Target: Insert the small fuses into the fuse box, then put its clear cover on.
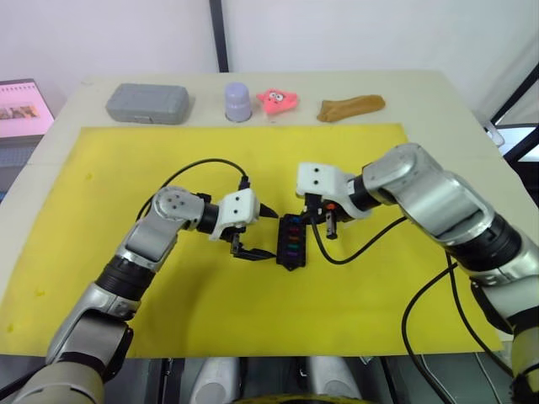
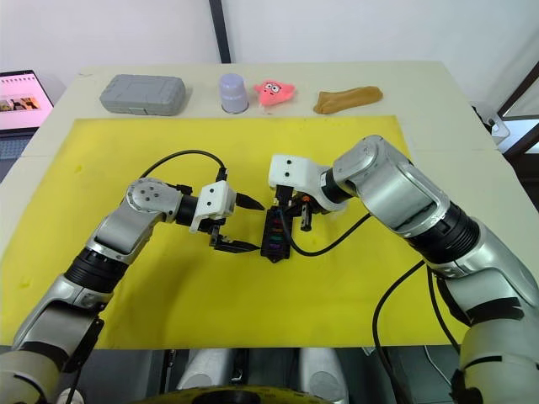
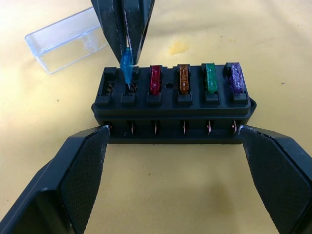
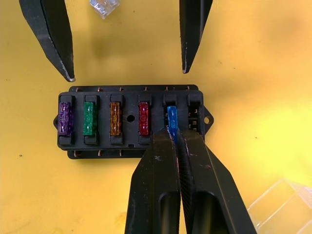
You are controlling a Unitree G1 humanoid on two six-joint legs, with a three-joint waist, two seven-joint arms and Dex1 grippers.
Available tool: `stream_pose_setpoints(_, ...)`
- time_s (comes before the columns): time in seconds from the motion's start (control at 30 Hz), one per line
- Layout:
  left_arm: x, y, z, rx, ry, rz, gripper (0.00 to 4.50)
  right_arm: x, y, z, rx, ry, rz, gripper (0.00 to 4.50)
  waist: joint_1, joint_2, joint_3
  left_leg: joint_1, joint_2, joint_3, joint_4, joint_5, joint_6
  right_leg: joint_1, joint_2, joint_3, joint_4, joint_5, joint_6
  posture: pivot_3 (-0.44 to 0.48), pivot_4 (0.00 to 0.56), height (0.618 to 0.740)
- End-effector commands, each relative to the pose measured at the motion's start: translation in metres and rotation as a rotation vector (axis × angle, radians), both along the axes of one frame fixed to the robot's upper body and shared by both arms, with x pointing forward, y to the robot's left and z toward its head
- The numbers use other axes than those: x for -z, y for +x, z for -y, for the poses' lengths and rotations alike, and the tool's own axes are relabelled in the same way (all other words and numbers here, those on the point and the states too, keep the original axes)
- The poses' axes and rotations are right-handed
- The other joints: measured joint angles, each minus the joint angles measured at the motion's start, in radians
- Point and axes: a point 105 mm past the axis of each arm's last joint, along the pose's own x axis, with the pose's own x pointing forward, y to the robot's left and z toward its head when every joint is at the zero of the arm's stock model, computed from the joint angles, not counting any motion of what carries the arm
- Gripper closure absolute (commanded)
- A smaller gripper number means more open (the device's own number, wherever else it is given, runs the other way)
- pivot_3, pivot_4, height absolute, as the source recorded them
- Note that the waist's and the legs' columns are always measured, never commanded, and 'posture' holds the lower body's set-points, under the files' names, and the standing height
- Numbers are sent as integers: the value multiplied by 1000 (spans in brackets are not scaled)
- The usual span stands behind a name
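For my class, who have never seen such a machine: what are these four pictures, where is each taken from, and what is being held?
A two-armed robot works over a yellow mat. Two pictures come from its head, one from each wrist. The right gripper pinches a blue fuse into the black fuse box, beside red, amber, green and purple fuses. The left gripper, open, flanks the box. The clear cover lies nearby. Behind the mat: a grey case, a lilac cup, a pink toy, a brown object.
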Motion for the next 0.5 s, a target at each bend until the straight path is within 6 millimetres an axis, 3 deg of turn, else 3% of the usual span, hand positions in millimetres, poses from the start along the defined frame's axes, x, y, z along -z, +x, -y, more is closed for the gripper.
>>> stream_pose_setpoints(0.03,-6,-5,5,30,-13,34,56,-14,0,-3,-16,17,51,4500,0,0,0,0,0,0,0,0,0,0,0,0,0,0,0,0,150,740)
stream_pose_setpoints(0.5,-6,-5,4,22,-15,33,56,0,-3,-6,-14,13,9,4500,0,0,0,0,0,0,0,0,0,0,0,0,0,0,0,0,150,740)
